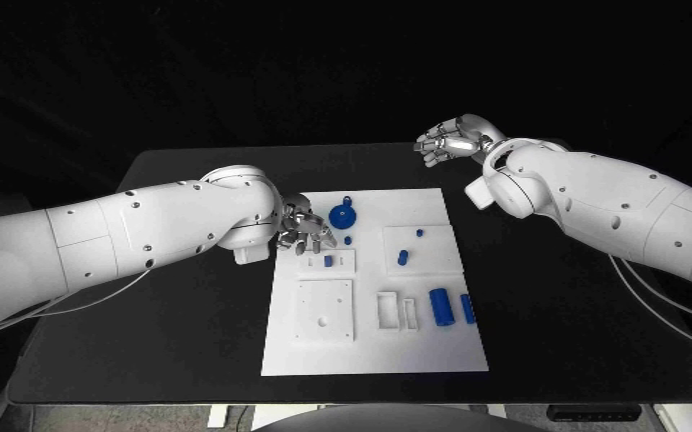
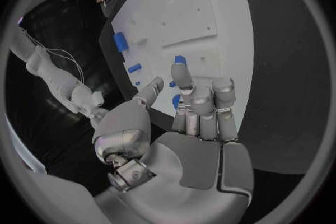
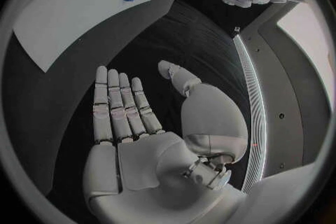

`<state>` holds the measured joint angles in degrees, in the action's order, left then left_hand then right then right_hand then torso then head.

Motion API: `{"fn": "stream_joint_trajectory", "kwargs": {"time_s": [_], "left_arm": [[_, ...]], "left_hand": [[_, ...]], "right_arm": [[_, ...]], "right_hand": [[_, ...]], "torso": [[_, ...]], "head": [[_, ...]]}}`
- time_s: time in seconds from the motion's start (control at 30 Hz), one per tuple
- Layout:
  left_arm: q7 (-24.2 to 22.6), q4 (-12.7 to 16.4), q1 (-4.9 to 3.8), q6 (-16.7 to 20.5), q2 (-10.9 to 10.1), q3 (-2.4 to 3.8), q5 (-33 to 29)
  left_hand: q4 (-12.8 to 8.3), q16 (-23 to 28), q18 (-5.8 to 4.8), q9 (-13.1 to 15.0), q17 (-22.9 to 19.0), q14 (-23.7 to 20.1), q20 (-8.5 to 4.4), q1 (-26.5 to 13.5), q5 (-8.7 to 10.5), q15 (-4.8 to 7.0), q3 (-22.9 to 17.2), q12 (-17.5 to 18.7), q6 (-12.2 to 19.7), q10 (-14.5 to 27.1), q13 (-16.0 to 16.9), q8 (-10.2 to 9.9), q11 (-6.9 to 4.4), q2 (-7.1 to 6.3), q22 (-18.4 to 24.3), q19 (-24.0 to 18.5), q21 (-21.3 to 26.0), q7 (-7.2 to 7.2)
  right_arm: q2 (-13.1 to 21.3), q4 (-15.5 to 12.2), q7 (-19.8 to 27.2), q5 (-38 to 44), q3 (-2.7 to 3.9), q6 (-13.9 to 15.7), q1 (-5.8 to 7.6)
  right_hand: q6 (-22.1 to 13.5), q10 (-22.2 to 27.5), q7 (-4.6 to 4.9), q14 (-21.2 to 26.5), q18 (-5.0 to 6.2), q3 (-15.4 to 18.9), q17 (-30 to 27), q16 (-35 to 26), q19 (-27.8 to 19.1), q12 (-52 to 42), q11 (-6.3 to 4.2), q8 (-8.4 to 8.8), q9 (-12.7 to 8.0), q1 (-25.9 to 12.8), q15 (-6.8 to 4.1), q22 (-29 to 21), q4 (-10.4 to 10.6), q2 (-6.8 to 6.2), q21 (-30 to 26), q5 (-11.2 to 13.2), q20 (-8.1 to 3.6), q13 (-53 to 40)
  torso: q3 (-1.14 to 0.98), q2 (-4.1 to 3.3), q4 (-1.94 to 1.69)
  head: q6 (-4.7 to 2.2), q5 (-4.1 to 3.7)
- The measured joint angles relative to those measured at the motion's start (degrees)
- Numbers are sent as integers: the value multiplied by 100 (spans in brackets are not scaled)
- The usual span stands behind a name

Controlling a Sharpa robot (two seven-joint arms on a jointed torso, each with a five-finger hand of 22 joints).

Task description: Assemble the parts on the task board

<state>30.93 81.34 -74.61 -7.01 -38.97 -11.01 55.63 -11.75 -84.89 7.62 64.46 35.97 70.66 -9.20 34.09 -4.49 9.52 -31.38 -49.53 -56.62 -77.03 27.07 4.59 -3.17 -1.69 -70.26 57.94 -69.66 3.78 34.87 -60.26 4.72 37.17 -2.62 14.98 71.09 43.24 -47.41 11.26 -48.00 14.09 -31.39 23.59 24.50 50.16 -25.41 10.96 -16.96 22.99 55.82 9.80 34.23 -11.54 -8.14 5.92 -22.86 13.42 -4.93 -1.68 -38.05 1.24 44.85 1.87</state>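
Near the far left corner of the task board point(image 1: 433, 352), the left hand point(image 1: 303, 232) hangs over the board's left edge, just beside the blue gear point(image 1: 343, 216). Whether its fingers point(image 2: 203, 102) touch or grip any part cannot be determined; in the left wrist view they extend side by side over the board with a small blue piece point(image 2: 180, 59) at their tips. Beyond the board's far right corner, the right hand point(image 1: 454, 139) is above the black table point(image 1: 188, 352), fingers apart and empty. Two blue cylinders point(image 1: 441, 306) lie near the board's right edge, toward its near end. Small blue pegs point(image 1: 404, 256) stand in the board's right-centre area.
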Motion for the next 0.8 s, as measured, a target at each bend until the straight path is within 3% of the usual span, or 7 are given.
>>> {"fn": "stream_joint_trajectory", "kwargs": {"time_s": [0.1, 0.2, 0.3, 0.4, 0.47, 0.6, 0.8], "left_arm": [[-15, 266, 85, 317, -161, -2, 45], [-28, 531, 243, 626, -314, -20, 119], [-33, 703, 326, 837, -397, -19, 224], [-34, 824, 410, 947, -462, -18, 362], [-27, 882, 452, 986, -500, -38, 448], [-8, 925, 497, 1028, -516, -49, 578], [10, 883, 509, 1044, -468, -49, 727]], "left_hand": [[91, 43, 3, -260, -13, 20, 1, -3, 91, -64, -8, 81, 256, 8, -15, -88, 59, -159, 22, -1, 8, 43], [180, 104, 4, -510, -34, -11, 20, -30, 104, -132, -62, 185, 716, 101, -42, -88, 152, -325, 48, -20, 52, 142], [274, 104, 0, -660, -34, 20, 9, -34, 134, -179, -97, 185, 838, 122, -42, -88, 173, -474, 63, -7, 50, 190], [355, 127, -7, -754, -34, 33, -11, -37, 134, -192, -126, 208, 843, 129, -39, -69, 189, -535, 68, 14, 60, 195], [473, 129, -12, -830, -34, 33, -13, -52, 134, -191, -155, 211, 843, 118, -30, -20, 212, -650, 77, 31, 73, 195], [631, 139, -17, -925, -33, 33, -11, -56, 134, -191, -212, 241, 760, 118, -18, 45, 212, -654, 89, 34, 73, 172], [704, 151, -19, -991, -13, 40, -11, -25, 134, -185, -230, 241, 488, 76, 7, 270, 172, -684, 89, 35, 72, 107]], "right_arm": [[7, -10, 0, 1, -1, 0, 0], [32, -24, -1, 3, -1, 1, 0], [54, -24, -1, 4, -1, 2, 0], [64, -25, -1, 5, -1, 2, 0], [66, -32, -1, 5, -1, 3, 0], [81, -34, -1, 6, -1, 3, 0], [82, -38, -1, 6, -1, 4, -1]], "right_hand": [[0, 0, 0, 0, -1, 0, -5, 0, 0, -7, 0, 0, -1, 0, 0, 0, 0, 0, 0, 0, 0, 5], [0, 0, 0, 0, -1, 0, -4, 0, 0, -23, 0, 0, -5, 0, 0, 0, 0, 0, 0, 0, 0, 5], [0, 0, 0, 0, -1, 0, -4, 0, 0, -23, 0, 0, -5, 0, 0, 0, 0, 0, 0, 0, 0, 5], [0, 0, 0, 0, -1, 0, -4, 0, 0, -23, 0, 0, -5, 0, 0, 0, 0, 0, 0, 0, 0, 4], [0, 0, 0, 0, -1, 0, -4, 0, 0, -23, 0, 0, -5, 0, 0, 0, 0, 0, 0, 0, 0, 4], [0, 0, 0, 0, -1, 0, -4, 0, 0, -23, 0, 0, -5, 0, 0, 0, 0, 0, 0, 0, 0, 4], [0, 0, 0, 0, -1, 0, -9, 0, 0, -23, 0, 0, -5, 0, -1, 0, 0, 0, 0, 0, 0, 9]], "torso": [[4, 1, -2], [8, 4, -3], [9, 4, -5], [10, 7, -10], [10, 8, -11], [8, 8, -11], [8, 4, -1]], "head": [[-7, -2], [-11, -7], [-12, -12], [-12, -13], [-13, -13], [-19, -5], [-29, 14]]}}
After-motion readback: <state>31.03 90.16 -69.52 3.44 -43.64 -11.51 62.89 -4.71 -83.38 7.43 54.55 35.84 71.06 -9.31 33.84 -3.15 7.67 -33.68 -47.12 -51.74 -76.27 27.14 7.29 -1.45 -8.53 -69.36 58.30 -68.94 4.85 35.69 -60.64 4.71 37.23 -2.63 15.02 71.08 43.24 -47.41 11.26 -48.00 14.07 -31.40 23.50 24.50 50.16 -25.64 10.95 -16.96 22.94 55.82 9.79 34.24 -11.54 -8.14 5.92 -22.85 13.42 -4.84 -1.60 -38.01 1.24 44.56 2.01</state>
